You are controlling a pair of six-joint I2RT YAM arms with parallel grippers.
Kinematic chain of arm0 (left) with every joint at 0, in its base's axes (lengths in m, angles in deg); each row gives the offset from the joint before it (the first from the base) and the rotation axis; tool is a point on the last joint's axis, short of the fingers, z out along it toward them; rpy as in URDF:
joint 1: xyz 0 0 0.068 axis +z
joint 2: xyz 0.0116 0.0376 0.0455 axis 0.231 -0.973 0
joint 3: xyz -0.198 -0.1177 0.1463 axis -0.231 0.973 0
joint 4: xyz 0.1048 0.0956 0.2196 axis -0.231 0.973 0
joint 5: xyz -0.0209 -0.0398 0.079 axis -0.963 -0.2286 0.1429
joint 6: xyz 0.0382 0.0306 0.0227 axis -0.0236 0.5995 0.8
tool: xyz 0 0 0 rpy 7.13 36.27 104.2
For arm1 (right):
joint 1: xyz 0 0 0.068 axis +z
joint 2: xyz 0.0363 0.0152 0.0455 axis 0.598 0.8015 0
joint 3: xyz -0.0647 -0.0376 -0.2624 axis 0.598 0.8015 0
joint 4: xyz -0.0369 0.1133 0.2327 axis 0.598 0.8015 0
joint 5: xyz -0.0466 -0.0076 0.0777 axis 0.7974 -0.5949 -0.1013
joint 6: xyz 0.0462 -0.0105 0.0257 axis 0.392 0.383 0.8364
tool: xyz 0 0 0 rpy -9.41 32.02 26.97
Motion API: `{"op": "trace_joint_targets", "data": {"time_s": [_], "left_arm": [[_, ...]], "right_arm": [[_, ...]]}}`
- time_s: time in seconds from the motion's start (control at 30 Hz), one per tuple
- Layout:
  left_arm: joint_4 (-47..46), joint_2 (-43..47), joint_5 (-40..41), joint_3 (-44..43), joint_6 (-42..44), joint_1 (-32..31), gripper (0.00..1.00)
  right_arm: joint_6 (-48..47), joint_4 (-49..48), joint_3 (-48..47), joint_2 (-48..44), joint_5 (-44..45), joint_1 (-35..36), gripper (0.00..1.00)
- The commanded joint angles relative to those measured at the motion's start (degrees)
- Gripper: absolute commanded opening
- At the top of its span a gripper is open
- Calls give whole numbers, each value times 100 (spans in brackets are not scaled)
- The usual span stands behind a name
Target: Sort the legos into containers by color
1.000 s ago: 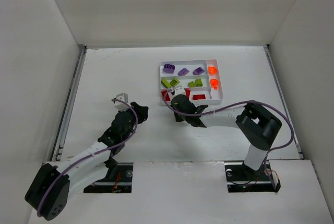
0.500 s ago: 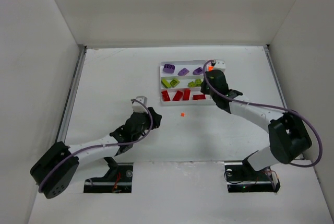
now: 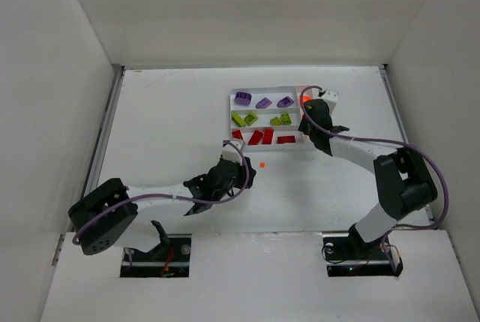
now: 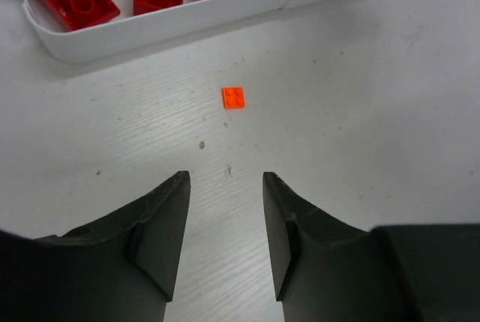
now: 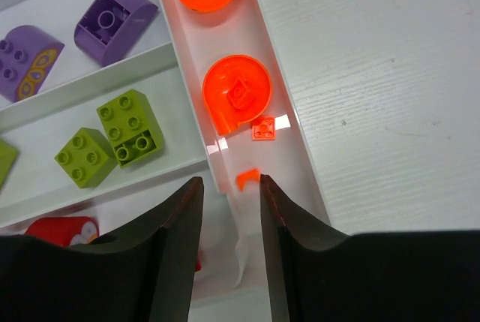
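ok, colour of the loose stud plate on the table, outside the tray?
Bright orange. The loose plate shows best in the left wrist view.

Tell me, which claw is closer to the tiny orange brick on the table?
Left. The left claw sits just short of the brick, aimed at it. The right claw is over the end slot of the tray, farther off.

Your left arm point(image 3: 161, 200) lies low, stretched toward the middle, and the left gripper point(image 4: 225, 181) has its jaws parted and empty. Your right arm point(image 3: 360, 155) bends at the elbow and reaches far forward. The right gripper point(image 5: 230, 183) points down, jaws likewise apart and empty.
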Motion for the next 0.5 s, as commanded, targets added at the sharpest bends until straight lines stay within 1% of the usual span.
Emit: {"op": "trace_joint_targets", "data": {"time_s": [0.0,0.07,0.13,0.23,0.3,0.47], "left_arm": [[87,-170,232,-437,129,-59,41],[201,-389,258,-639,138,-86,41],[298,-617,267,-841,164,-103,41],[500,-995,285,-1193,200,-182,40],[518,-1232,328,-1360,287,-244,39],[685,-1874,785,-1870,525,-367,37]], "right_arm": [[130,-121,-44,-20,215,-37,45],[139,-156,26,-125,189,-37,48],[165,-156,105,-318,180,-29,48],[367,-217,377,-897,154,50,44],[455,-261,622,-1354,215,286,41],[517,-375,1229,-2085,171,604,40]]}}
